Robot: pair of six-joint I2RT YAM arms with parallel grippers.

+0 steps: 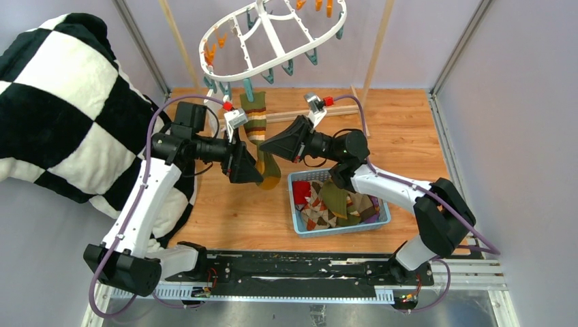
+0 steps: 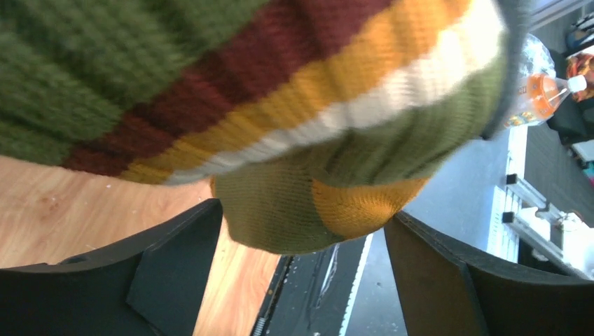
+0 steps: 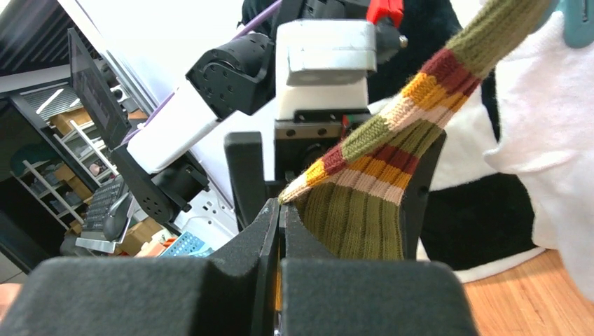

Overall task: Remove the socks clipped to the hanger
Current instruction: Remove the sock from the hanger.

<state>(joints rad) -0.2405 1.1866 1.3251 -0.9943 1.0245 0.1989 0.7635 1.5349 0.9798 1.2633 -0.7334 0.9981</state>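
Note:
One striped sock (image 1: 257, 126), olive with maroon, mustard and cream bands, hangs from a teal clip on the white oval hanger (image 1: 272, 34) at the top of the top view. My left gripper (image 1: 249, 167) is open, and the sock's olive and mustard toe (image 2: 301, 217) dangles between its two black fingers (image 2: 175, 273). My right gripper (image 1: 264, 147) comes in from the right. It is shut, pinching the sock's edge (image 3: 364, 140) at its fingertips (image 3: 281, 210). The left arm's wrist stands just behind the sock in the right wrist view.
A blue basket (image 1: 383, 219) with several mixed socks sits on the wooden table under the right arm. A big black-and-white checked blanket (image 1: 61, 116) fills the left side. Light wooden rack posts (image 1: 378, 41) stand behind the hanger. Metal frame uprights border the cell.

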